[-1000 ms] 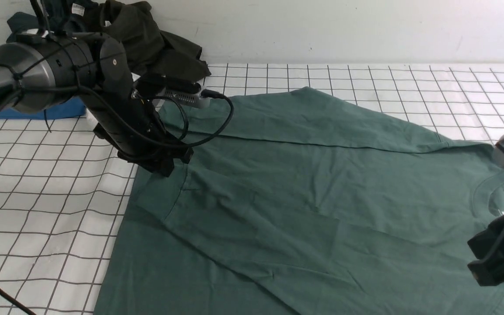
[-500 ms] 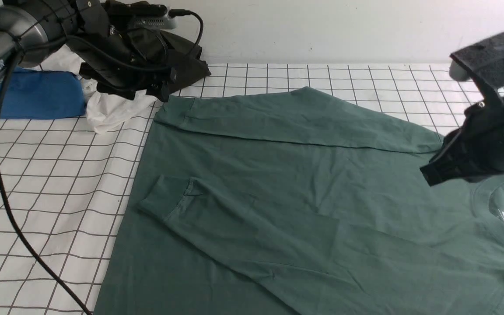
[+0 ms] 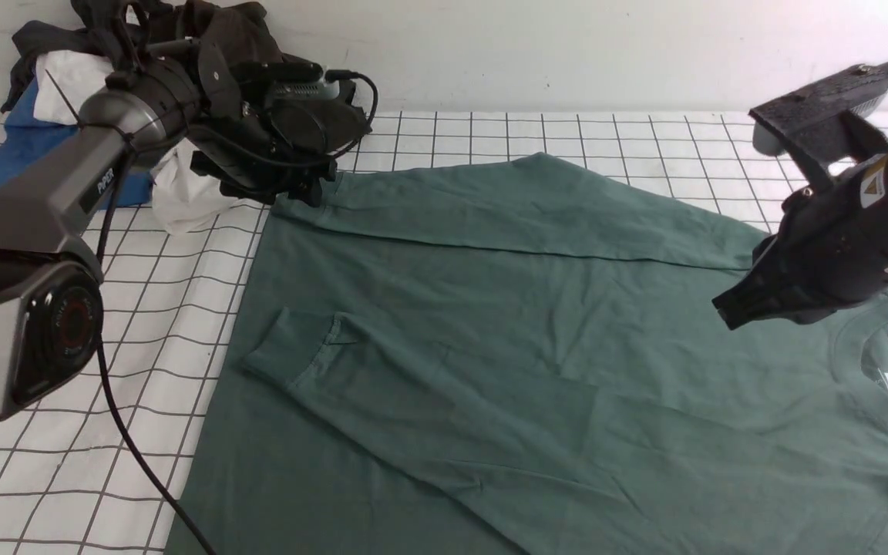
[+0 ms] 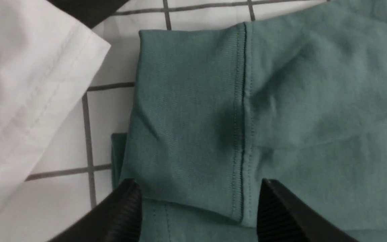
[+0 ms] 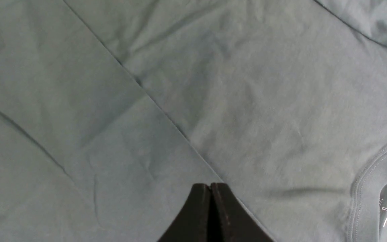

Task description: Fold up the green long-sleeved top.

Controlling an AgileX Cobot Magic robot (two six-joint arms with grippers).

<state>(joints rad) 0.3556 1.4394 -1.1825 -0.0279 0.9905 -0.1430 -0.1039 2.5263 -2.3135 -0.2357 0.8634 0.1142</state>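
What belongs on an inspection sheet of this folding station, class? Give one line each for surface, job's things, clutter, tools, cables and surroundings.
Surface: white gridded cloth, wrinkled at the left.
Job's things: green long-sleeved top spread flat, both sleeves laid across its body.
Clutter: dark garment, white garment and blue garment heaped at the far left.
Tools: left tool open, over the far sleeve's cuff; right tool shut, empty, above the top.
Cables: black cable trailing across the cloth.
Surroundings: white wall.
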